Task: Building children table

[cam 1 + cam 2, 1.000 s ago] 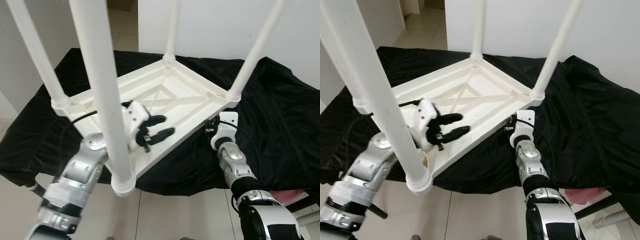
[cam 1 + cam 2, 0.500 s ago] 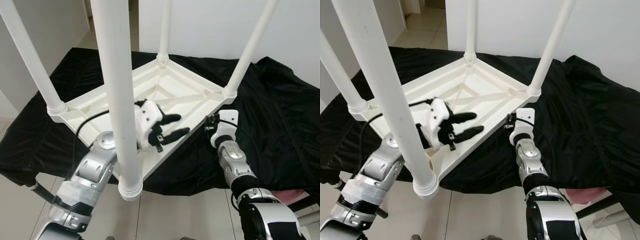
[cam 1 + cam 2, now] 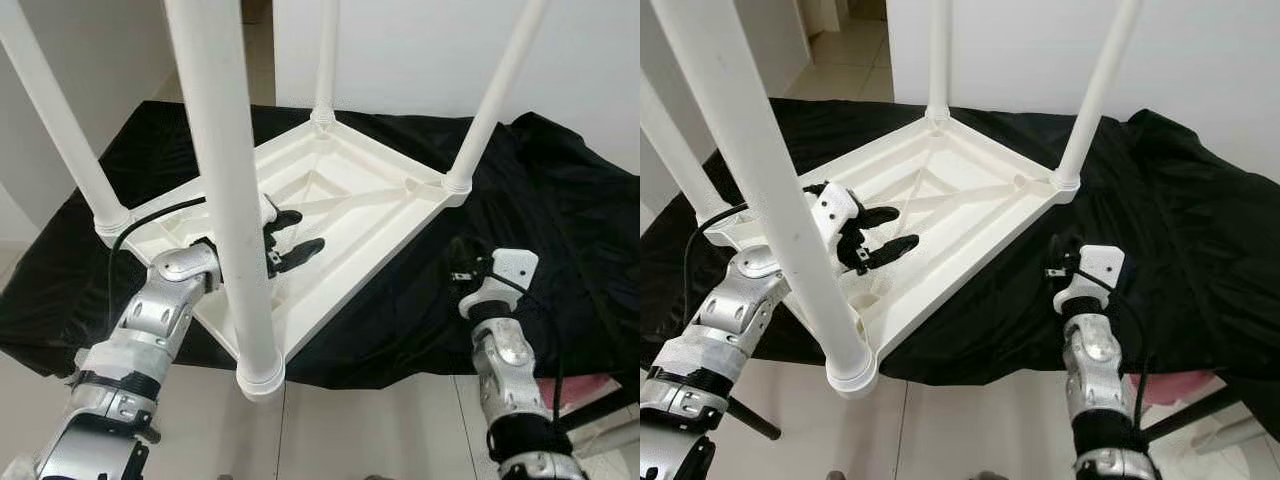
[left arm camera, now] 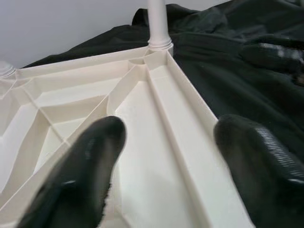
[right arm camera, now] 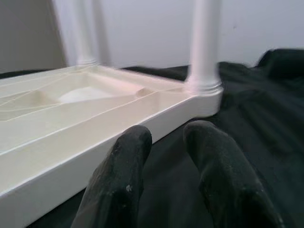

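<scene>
A white plastic children's table (image 3: 350,200) lies upside down on a black cloth (image 3: 560,200), with its four legs standing up. The near leg (image 3: 225,180) rises close in front of me. Behind that leg, my left gripper (image 3: 295,232) is open just above the ribbed underside, holding nothing. The left wrist view shows its fingers (image 4: 76,175) spread over the ribs. My right gripper (image 3: 462,272) hovers over the cloth, clear of the table's right rim. Its fingers (image 5: 123,175) are narrowly open and empty, pointing at the rim and the right leg (image 5: 204,47).
The cloth-covered surface ends at a front edge (image 3: 400,365) close to me, with tiled floor (image 3: 350,430) below. A white wall (image 3: 420,50) stands behind. A pink object (image 3: 1160,385) lies at the lower right. The back leg (image 3: 326,50) and left leg (image 3: 55,120) stand tall.
My right gripper has drawn back from the table's right rim, toward me and to the right. My left gripper has shifted left, behind the near leg, and is still open.
</scene>
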Motion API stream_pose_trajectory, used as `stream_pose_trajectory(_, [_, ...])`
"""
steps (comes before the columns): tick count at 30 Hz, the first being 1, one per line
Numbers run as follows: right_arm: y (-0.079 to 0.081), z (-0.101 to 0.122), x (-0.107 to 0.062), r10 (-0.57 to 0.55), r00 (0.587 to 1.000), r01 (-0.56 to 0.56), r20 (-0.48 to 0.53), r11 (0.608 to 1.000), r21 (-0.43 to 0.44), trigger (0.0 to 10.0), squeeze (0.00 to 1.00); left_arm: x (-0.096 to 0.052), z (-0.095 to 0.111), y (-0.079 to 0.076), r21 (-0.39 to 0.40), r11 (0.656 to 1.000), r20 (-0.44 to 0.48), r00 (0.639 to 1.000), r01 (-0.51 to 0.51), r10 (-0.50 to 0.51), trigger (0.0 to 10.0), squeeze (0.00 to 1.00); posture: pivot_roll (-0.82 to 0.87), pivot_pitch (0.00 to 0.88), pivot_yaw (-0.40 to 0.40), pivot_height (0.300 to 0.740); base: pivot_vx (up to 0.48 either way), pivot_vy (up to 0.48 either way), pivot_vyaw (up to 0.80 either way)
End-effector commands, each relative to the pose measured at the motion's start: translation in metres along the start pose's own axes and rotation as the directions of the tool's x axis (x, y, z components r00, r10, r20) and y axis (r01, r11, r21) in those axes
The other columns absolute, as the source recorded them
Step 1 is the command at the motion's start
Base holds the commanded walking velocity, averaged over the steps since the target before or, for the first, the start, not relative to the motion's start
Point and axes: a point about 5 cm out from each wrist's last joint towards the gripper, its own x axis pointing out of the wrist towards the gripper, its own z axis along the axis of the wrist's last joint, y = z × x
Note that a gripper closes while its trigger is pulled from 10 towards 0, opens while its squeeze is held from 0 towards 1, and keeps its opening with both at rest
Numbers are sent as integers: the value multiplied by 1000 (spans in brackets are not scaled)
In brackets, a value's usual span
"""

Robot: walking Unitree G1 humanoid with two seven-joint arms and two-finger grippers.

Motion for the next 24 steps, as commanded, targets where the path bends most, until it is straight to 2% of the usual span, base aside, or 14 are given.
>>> stream_pose_trajectory(1, [0, 1, -3, 0, 1000, 0, 0, 1000, 15, 10000, 0, -4, 1, -4, 0, 990, 15, 990, 139, -139, 10000, 1000, -62, 0, 18, 740, 0, 0, 0])
stream_pose_trajectory(2, [-2, 1, -6, 4, 1000, -4, -4, 1000, 16, 10000, 0, -8, -3, -7, -16, 983, 5, 983, 184, -184, 10000, 1000, -58, 0, 16, 740, 0, 0, 0])
stream_pose_trajectory(5, [-3, 1, -8, 9, 1000, -9, -8, 1000, 18, 10000, 0, -10, -6, -9, -27, 976, -2, 977, 214, -214, 10000, 1000, -56, 0, 16, 740, 0, 0, 0])
stream_pose_trajectory(9, [-15, 6, -12, 24, 999, -24, -22, 1000, -8, 10000, 0, -30, -19, -25, -58, 932, -62, 931, 358, -361, 10000, 1000, -55, 0, 15, 740, 0, 0, 0])
stream_pose_trajectory(11, [-15, 6, -12, 24, 999, -24, -22, 1000, -8, 10000, 0, -30, -19, -25, -58, 932, -62, 931, 358, -361, 10000, 1000, -55, 0, 15, 740, 0, 0, 0])
stream_pose_trajectory(12, [-16, 7, -11, 27, 999, -27, -22, 1000, -13, 10000, 0, -35, -21, -26, -48, 926, -87, 921, 376, -379, 10000, 0, -54, 0, 16, 740, 0, 0, 0])
stream_pose_trajectory(14, [-16, 7, -11, 27, 999, -27, -22, 1000, -13, 10000, 0, -35, -21, -26, -48, 926, -87, 921, 376, -379, 10000, 0, -54, 0, 16, 740, 0, 0, 0])
stream_pose_trajectory(17, [-24, 15, -7, 67, 997, -68, -23, 996, -56, 10000, 0, -60, -33, -18, -53, 901, -219, 875, 431, -432, 10000, 0, -37, 0, 3, 740, 0, 0, 0])
stream_pose_trajectory(24, [-27, 17, -3, 88, 996, -90, -34, 993, -73, 10000, 0, -72, -35, -11, -47, 897, -273, 858, 440, -435, 10000, 0, -32, 0, -3, 740, 0, 0, 0])
